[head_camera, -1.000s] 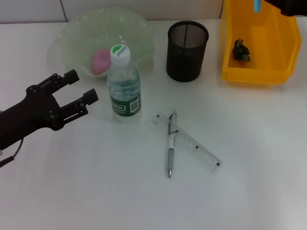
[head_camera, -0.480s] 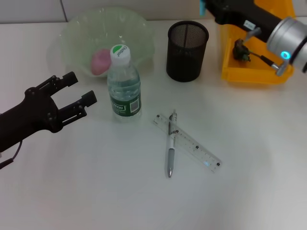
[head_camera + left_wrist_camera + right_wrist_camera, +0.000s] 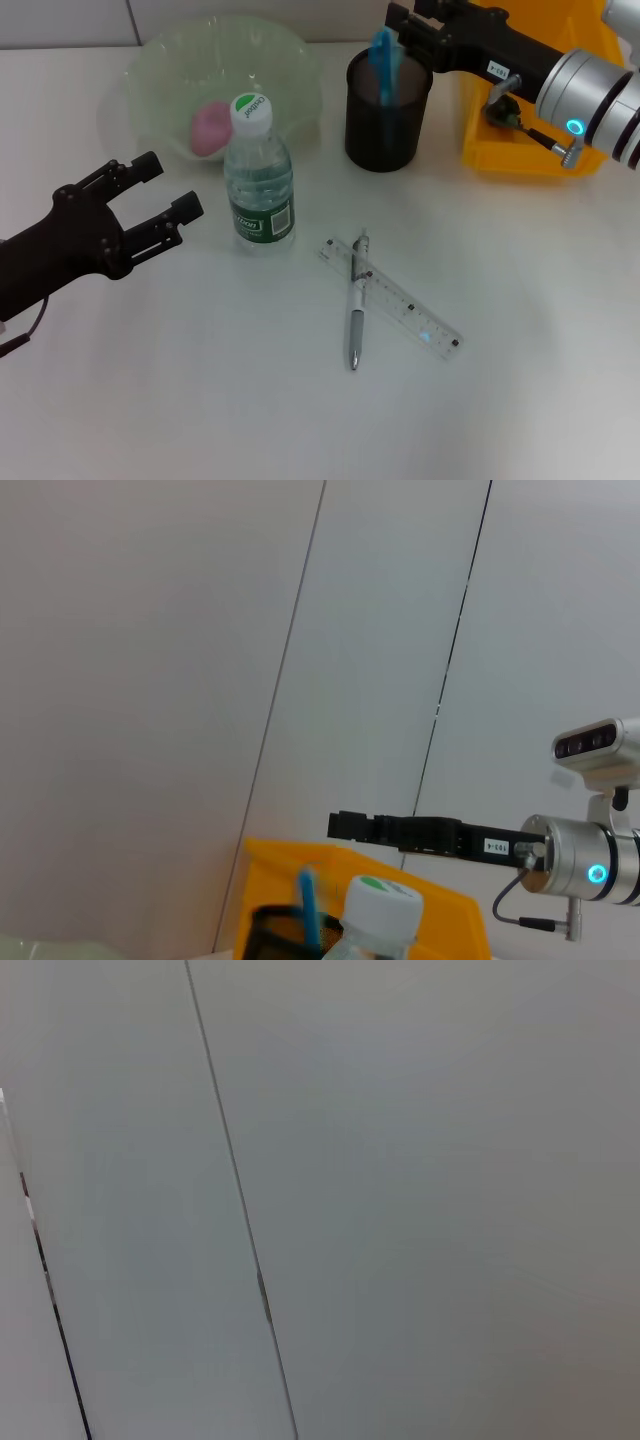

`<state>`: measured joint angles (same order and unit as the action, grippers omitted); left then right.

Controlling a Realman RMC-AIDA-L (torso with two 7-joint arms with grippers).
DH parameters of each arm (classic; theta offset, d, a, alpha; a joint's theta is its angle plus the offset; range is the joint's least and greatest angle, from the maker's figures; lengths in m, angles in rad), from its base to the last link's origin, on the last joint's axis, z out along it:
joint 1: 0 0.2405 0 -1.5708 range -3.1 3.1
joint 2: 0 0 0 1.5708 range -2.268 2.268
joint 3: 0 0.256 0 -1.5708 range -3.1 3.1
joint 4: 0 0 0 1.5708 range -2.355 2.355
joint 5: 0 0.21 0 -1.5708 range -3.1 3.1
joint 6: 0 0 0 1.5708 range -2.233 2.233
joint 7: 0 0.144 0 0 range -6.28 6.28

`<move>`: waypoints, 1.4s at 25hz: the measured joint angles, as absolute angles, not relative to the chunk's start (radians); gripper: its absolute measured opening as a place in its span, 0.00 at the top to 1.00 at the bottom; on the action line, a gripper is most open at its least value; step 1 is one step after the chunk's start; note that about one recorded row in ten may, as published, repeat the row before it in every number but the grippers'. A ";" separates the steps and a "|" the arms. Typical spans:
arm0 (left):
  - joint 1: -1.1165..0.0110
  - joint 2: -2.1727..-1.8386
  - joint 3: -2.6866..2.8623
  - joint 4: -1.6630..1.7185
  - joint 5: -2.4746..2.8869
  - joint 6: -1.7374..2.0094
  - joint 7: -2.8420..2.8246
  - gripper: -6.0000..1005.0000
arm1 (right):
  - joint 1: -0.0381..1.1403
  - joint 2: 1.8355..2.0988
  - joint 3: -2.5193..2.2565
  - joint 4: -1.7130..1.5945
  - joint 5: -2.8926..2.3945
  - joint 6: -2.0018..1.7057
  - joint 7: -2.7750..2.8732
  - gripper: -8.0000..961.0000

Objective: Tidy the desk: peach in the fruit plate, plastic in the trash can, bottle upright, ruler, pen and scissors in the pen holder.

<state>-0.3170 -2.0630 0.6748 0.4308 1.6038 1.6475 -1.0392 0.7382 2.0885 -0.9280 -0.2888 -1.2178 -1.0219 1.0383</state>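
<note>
Two items, the pen (image 3: 355,305) and ruler (image 3: 392,297), lie crossed on my counter (image 3: 200,380), while my right gripper (image 3: 408,38) has just released blue scissors (image 3: 384,62) into the pen holder (image 3: 388,110) and my left gripper (image 3: 165,188) hovers wide beside the upright bottle (image 3: 258,175).

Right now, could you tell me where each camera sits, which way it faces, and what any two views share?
Head view: high, looking down at the desk; left gripper beside the bottle, right gripper over the pen holder.
Left wrist view: low, facing the wall; none of its own arm, only the right arm.
Right wrist view: bare wall only.
Shared by head and left wrist: bottle, pen holder, right arm.
</note>
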 joint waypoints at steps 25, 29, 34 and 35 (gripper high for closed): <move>-0.322 -2.063 0.680 0.429 1.605 1.654 -1.039 0.20 | 0.570 2.084 -1.252 -1.405 -2.249 -1.540 2.309 0.21; -0.327 -2.063 0.680 0.430 1.608 1.658 -1.038 0.20 | 0.616 2.084 -1.390 -1.400 -2.344 -1.528 2.444 0.21; -0.330 -2.066 0.680 0.430 1.608 1.659 -1.038 0.20 | 0.655 2.085 -1.536 -1.318 -2.375 -1.404 2.552 0.21; -0.332 -2.066 0.680 0.429 1.608 1.661 -1.038 0.20 | 0.660 2.085 -1.554 -1.301 -2.377 -1.376 2.563 0.21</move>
<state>-0.3323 -2.0660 0.6795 0.4295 1.6077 1.6606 -1.0377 0.6598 2.0847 -1.5535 -1.3013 -2.3768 -1.3756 2.5625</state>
